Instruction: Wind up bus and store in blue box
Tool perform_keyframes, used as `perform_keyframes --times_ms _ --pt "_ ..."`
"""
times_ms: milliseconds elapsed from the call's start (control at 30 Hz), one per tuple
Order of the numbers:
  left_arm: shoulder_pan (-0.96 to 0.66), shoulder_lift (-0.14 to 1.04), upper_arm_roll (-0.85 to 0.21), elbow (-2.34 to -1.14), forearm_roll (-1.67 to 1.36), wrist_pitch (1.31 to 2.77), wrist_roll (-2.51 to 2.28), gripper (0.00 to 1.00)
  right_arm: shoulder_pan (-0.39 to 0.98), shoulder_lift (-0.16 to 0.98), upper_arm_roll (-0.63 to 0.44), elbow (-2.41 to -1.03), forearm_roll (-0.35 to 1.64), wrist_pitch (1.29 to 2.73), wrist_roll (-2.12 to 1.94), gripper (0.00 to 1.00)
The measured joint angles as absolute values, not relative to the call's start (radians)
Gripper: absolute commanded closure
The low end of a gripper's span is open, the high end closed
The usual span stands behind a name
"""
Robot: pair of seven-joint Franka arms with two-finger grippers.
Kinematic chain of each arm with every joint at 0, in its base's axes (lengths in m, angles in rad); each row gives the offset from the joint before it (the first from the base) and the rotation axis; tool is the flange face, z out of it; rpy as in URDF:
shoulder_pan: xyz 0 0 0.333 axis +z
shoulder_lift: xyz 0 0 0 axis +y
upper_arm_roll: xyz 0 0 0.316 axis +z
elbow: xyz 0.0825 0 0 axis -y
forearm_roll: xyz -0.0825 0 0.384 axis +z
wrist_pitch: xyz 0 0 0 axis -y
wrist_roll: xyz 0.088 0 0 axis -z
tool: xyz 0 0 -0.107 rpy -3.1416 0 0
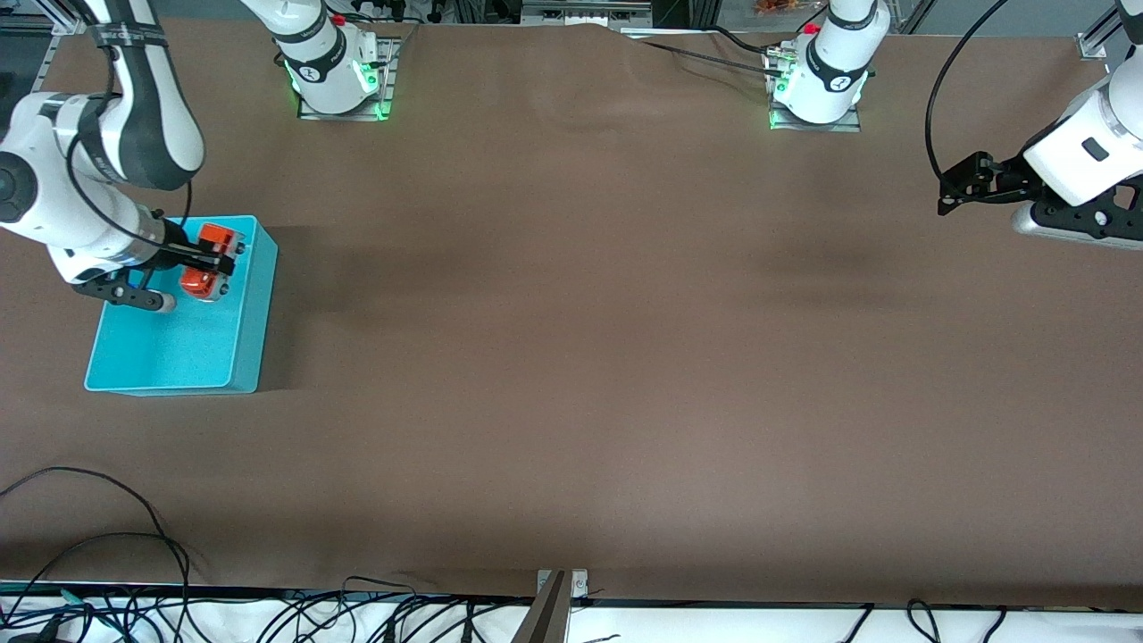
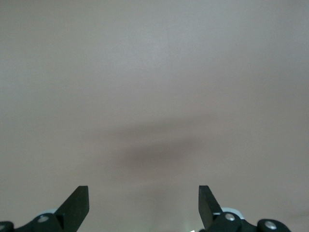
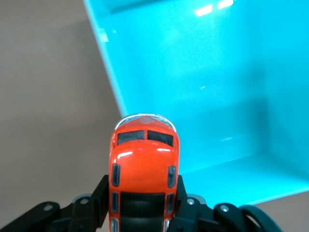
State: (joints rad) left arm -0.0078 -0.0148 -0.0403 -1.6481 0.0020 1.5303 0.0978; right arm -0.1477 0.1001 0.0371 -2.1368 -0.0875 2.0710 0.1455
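Blue box (image 1: 223,357) under bus (image 1: 207,259), about level in right gripper (image 1: 217,262).

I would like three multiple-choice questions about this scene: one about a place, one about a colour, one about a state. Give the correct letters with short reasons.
1. Where is the bus?
A. On the bare table
B. Held over the blue box
C. Beside the left arm's base

2. What colour is the bus body?
A. Orange-red
B. Green
C. White

3. How is the left pincer?
A. Shut on the bus
B. Shut on nothing
C. Open, holding nothing

Answers: 1 B, the right pincer grips the bus above the box. 2 A, the right wrist view shows an orange-red body. 3 C, its fingers stand apart over bare table.
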Motion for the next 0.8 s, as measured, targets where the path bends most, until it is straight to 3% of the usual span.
perform_keyframes --times_ms 333,800 --pt "-0.009 0.008 -0.04 -1.629 0.002 1.531 0.098 0.0 -0.236 0.145 0.034 -2.125 -0.242 2.086 0.012 1.0" --pt "-0.009 0.024 -0.04 -1.602 0.002 1.531 0.098 0.0 -0.298 0.311 0.027 -2.11 -0.33 2.279 -0.002 1.0"
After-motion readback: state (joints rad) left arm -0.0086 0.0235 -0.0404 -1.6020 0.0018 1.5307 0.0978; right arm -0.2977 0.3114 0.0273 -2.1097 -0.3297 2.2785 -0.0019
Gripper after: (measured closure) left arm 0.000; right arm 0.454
